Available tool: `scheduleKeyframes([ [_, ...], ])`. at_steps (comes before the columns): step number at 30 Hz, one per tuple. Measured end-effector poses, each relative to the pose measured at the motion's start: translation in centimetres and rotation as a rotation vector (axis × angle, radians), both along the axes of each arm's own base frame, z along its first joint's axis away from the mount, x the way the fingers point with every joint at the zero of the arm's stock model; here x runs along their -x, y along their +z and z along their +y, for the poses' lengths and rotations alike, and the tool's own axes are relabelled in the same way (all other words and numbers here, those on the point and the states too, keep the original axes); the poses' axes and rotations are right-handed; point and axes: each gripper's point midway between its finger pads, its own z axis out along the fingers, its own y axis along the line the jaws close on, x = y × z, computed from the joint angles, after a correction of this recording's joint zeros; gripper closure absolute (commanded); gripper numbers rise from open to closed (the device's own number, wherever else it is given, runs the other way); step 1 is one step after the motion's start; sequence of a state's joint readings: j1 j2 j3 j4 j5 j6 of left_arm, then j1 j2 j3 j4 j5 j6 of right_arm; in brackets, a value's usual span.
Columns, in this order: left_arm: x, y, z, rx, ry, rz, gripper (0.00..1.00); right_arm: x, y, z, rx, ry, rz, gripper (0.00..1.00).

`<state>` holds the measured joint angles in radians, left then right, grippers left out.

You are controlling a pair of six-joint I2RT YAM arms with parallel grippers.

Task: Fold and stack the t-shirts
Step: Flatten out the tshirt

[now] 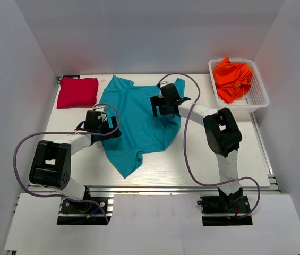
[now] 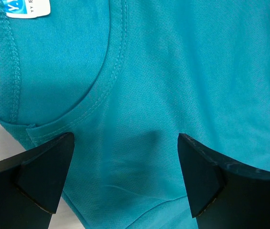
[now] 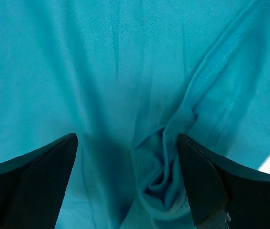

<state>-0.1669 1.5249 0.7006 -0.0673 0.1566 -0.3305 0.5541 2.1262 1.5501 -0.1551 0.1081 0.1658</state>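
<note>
Top external view, from the left: a folded red tee (image 1: 77, 92) lies at the table's (image 1: 208, 167) far-left corner, apart from everything else. Next comes the left gripper (image 1: 102, 123), low over the left edge of the teal tee (image 1: 139, 125), which is spread crumpled across the middle of the table with one corner trailing toward the near edge. Its jaws stand wide, with nothing held. The right gripper (image 1: 164, 103) sits over the tee's upper right part. Far right, a white basket (image 1: 257, 99) holds a bunched orange tee (image 1: 232, 77).

Left wrist view: the collar (image 2: 103, 81) curves down the left side, a white-and-blue label (image 2: 27, 7) at the top corner. Flat teal cloth fills the gap between the spread fingers (image 2: 44, 171).

Right wrist view: the jaws are wide too – a puckered ridge of teal cloth (image 3: 161, 186) stands between the fingers (image 3: 199, 186), close against the right-hand one, not pinched.
</note>
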Motion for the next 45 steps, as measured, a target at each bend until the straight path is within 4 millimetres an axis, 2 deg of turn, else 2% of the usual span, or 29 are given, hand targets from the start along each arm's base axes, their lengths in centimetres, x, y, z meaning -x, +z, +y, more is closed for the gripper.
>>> scheduleKeyframes([
  [3, 0.0, 0.0, 0.0, 0.000, 0.000, 0.000, 0.00, 0.3, 1.4, -0.5, -0.028, -0.004, -0.019, 0.10],
  [6, 0.0, 0.0, 0.0, 0.001, -0.001, 0.000, 0.00, 0.6, 3.8, -2.0, -0.076, -0.046, -0.046, 0.10],
  [10, 0.0, 0.0, 0.0, 0.000, 0.000, 0.005, 0.00, -0.4, 7.2, -3.8, -0.184, -0.136, -0.082, 0.10],
  [12, 0.0, 0.0, 0.0, 0.000, 0.000, 0.007, 0.00, -1.0, 7.7, -4.7, -0.244, -0.168, -0.064, 0.10],
  [15, -0.1, 0.0, 0.0, -0.001, 0.000, 0.012, 0.00, -1.4, 6.9, -5.7, -0.304, -0.187, -0.007, 0.10],
  [17, 0.0, 0.0, 0.0, -0.002, 0.000, 0.019, 0.00, -1.3, 5.9, -5.7, -0.323, -0.174, 0.032, 0.10],
  [21, -0.1, -0.1, 0.0, -0.003, 0.000, 0.025, 0.00, 0.5, 3.5, -3.9, -0.305, -0.070, 0.110, 0.10],
  [24, -0.1, 0.0, 0.0, -0.003, 0.001, 0.025, 0.00, 1.8, 2.9, -2.6, -0.246, -0.014, 0.109, 0.10],
  [27, -0.1, -0.1, 0.0, -0.003, 0.001, 0.026, 0.00, 2.3, 2.9, -1.9, -0.195, -0.008, 0.082, 0.21],
  [28, -0.1, -0.1, 0.0, -0.003, 0.001, 0.026, 0.00, 2.4, 2.8, -2.0, -0.173, -0.019, 0.075, 0.35],
  [29, -0.2, -0.1, 0.0, -0.003, 0.001, 0.026, 0.00, 2.4, 2.7, -2.3, -0.154, -0.030, 0.070, 0.46],
  [31, -0.2, -0.1, -0.1, -0.001, 0.003, 0.026, 0.00, 2.4, 2.4, -3.1, -0.130, -0.075, 0.080, 0.60],
  [32, -0.2, -0.1, -0.1, -0.001, 0.004, 0.027, 0.00, 2.4, 2.1, -3.5, -0.120, -0.095, 0.088, 0.70],
  [34, -0.2, -0.1, -0.1, 0.001, 0.006, 0.027, 0.00, 2.4, 1.9, -4.3, -0.102, -0.132, 0.098, 0.81],
  [35, -0.2, -0.1, -0.1, 0.001, 0.006, 0.027, 0.00, 2.4, 1.8, -4.6, -0.095, -0.146, 0.102, 0.96],
  [36, -0.2, 0.0, -0.1, 0.001, 0.006, 0.028, 0.00, 2.4, 1.7, -4.9, -0.090, -0.159, 0.106, 1.00],
  [42, -0.2, 0.0, -0.1, 0.003, 0.008, 0.028, 0.00, 2.3, 1.7, -5.8, -0.073, -0.217, 0.107, 1.00],
  [45, -0.2, 0.0, -0.1, 0.003, 0.008, 0.027, 0.00, 2.5, 2.2, -7.4, -0.015, -0.271, 0.098, 1.00],
])
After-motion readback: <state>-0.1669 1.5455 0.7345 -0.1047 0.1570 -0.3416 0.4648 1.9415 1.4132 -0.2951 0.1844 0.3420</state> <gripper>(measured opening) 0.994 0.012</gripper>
